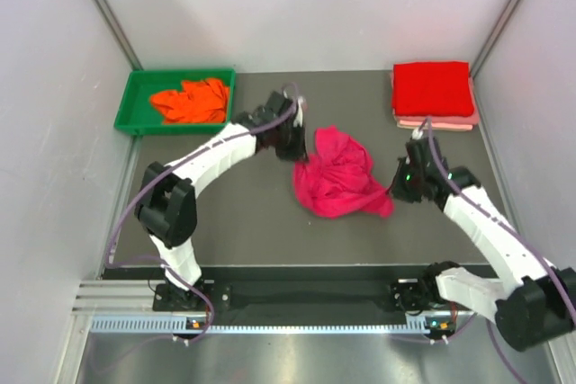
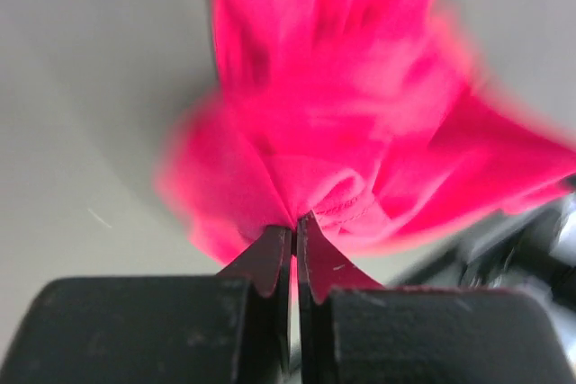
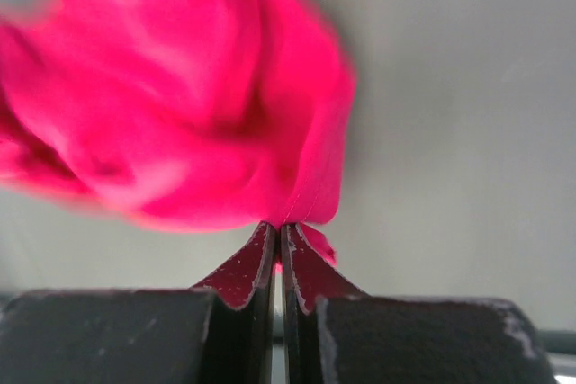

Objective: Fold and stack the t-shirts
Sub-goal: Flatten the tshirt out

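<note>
— The left gripper [image 2: 294, 233]?

— Its dark wedge-shaped fingers are pressed together on a stitched hem of the magenta-pink t-shirt [image 2: 360, 132]. The right gripper [image 3: 277, 238] is pinched likewise on a thin edge of the same cloth.

— And the shirt's shape?

— A soft, crumpled bunch, all creases, between the two grippers over the middle of the matte dark table [image 1: 243, 222].

— How many shirts?

— Four. The bright red t-shirt [image 1: 432, 87] is a neat folded rectangle lying on the folded pale pink t-shirt [image 1: 441, 121], at the far right corner. The orange t-shirt [image 1: 189, 101] lies rumpled in the one green plastic tray [image 1: 129, 105], far left.
</note>
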You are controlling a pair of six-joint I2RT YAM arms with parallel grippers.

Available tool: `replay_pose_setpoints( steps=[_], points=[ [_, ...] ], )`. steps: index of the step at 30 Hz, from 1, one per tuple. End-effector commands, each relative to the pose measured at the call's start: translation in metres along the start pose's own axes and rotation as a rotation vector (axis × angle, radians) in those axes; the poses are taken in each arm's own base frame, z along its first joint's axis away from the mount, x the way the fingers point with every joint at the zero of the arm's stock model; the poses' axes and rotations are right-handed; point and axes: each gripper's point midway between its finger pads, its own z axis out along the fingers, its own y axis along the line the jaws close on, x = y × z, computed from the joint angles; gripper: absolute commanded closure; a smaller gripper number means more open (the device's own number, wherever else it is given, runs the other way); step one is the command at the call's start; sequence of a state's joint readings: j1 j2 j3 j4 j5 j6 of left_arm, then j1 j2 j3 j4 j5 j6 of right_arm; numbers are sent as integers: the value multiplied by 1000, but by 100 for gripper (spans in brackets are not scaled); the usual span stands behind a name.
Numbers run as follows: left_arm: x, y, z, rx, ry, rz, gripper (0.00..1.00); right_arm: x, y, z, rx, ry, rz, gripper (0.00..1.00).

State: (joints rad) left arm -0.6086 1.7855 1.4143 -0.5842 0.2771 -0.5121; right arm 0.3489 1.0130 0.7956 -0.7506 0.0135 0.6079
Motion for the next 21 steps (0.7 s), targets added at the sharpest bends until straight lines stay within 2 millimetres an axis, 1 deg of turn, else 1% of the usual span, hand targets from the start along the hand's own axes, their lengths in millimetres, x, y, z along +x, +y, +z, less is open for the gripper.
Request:
replay_pose_setpoints(
  steps=[1, 2, 3, 4, 5, 6, 7, 8, 9, 10, 11, 12, 13, 14, 15, 16, 17, 18, 19, 20, 21],
  points=[
    [-101, 31, -93, -219, -271, -4, 100, -124, 14, -46, 15, -257, 13, 100],
    [-138, 19, -132, -203, -390, -3, 100, -146, 13, -58, 26, -290, 0, 100],
    [-153, 22, -153, -208, -433, -14, 100, -159, 10, -60, 58, -267, 4, 100],
    [-179, 27, -195, -201, -529, -42, 100, -205, 19, -98, 36, -387, 20, 100],
    [-189, 30, -215, -196, -572, -56, 100, -221, 22, -112, 27, -416, 13, 100],
    [-203, 33, -246, -185, -646, -67, 100, -248, 25, -134, 22, -458, 25, 100],
    [-205, 35, -257, -177, -661, -69, 100, -256, 28, -144, 13, -468, 15, 100],
    [-202, 29, -268, -139, -667, -57, 100, -263, 30, -153, 5, -476, 12, 100],
    [-200, 30, -274, -128, -669, -52, 100, -263, 28, -155, 15, -459, 15, 100],
    [-193, 34, -271, -125, -648, -55, 100, -270, 31, -171, 4, -497, 12, 100],
    [-187, 30, -269, -97, -631, -45, 100, -268, 30, -174, 6, -501, 12, 100],
    [-177, 22, -280, -75, -647, -30, 100, -260, 27, -176, 8, -500, 11, 100],
    [-160, 32, -260, -76, -585, -50, 100, -254, 24, -174, 13, -489, 8, 100],
    [-151, 20, -276, -35, -634, -23, 100, -235, 22, -166, -5, -454, 3, 100],
    [-141, 20, -274, -23, -630, -27, 100, -235, 26, -180, -28, -493, -4, 100],
    [-116, 37, -244, -30, -554, -68, 100, -212, 14, -152, -5, -414, 4, 100],
    [-104, 38, -238, -5, -546, -81, 100, -199, 8, -144, 1, -393, 15, 100],
    [-91, 15, -249, 113, -581, -61, 100, -187, 7, -149, -16, -421, 18, 100],
    [-59, 33, -212, 117, -489, -121, 100, -154, -7, -114, 2, -319, 44, 100],
    [-41, 29, -213, 158, -484, -133, 100, -136, -9, -102, -20, -280, 53, 100],
    [-25, 32, -200, 179, -450, -191, 100, -121, -13, -98, -29, -278, 64, 100]
  ],
)
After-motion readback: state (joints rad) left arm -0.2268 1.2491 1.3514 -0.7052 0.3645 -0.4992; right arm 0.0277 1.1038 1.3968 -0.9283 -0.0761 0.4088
